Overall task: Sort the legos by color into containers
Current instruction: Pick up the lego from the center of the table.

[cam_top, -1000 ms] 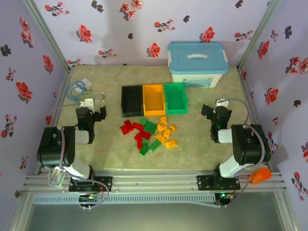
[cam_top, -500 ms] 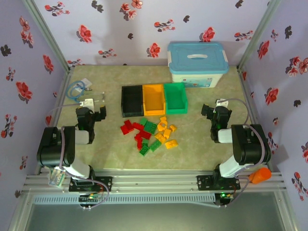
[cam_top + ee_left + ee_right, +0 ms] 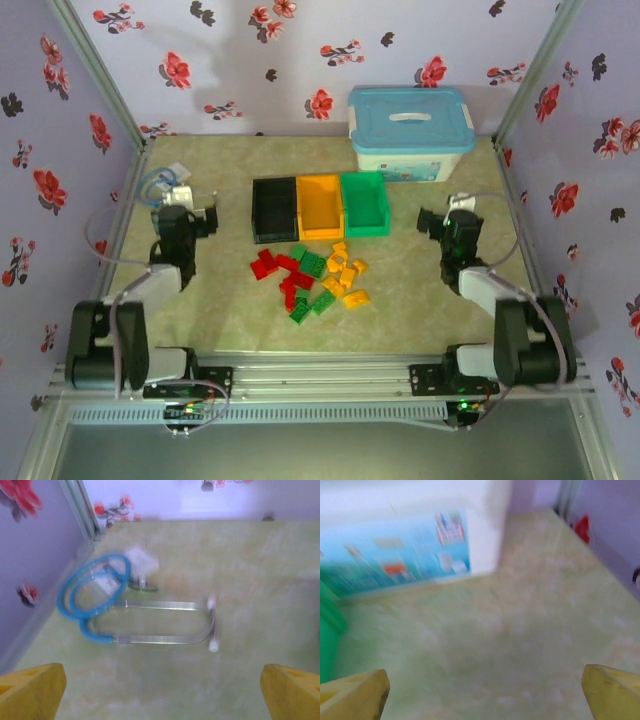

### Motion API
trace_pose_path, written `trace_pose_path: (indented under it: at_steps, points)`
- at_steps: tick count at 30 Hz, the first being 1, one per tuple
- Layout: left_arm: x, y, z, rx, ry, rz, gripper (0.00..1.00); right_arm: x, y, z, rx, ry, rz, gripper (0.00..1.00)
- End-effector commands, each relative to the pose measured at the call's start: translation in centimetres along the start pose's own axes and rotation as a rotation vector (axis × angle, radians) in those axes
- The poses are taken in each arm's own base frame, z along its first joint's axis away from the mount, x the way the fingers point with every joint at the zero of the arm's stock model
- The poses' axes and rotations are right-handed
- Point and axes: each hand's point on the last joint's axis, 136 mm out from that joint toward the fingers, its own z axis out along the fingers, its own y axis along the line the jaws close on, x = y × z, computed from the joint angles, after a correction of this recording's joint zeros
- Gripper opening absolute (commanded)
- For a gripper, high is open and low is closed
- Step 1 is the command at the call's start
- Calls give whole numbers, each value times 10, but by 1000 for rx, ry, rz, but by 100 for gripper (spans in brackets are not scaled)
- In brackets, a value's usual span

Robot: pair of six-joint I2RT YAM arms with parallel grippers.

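Mid-table, legos [image 3: 312,278] loose nr containers [image 3: 320,208] | L gripper [image 3: 162,692] wide, empty | R gripper [image 3: 485,692] wide, empty

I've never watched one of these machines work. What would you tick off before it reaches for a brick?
1. Left pincer open, nothing in it: ok.
2. Right pincer open, nothing in it: ok.
3. Legos loose in one pile on the table, between the two arms: ok.
4. Black bin, orange bin and green bin upright, side by side behind the pile: ok.
5. A bin to match each brick colour: not ok; there are red bricks but no red bin.
6. Black bin empty: ok.
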Motion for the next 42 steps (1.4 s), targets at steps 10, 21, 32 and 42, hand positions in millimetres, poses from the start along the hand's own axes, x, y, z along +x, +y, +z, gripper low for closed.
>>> trace_pose_path:
  at_steps: [10, 21, 32, 42]
  points:
    - [-38, -24, -89, 130, 420, -293, 100, -31, -2, -66, 86, 221, 379, 99]
    - [40, -107, -150, 320, 523, -181, 91, -6, 76, -78, -143, 463, 355, 99]
    - [108, -139, -167, 375, 617, -147, 75, 45, 139, -102, -271, 592, 188, 95]
    - [125, -142, -138, 316, 699, -138, 68, 83, 186, -124, -371, 696, 108, 83]
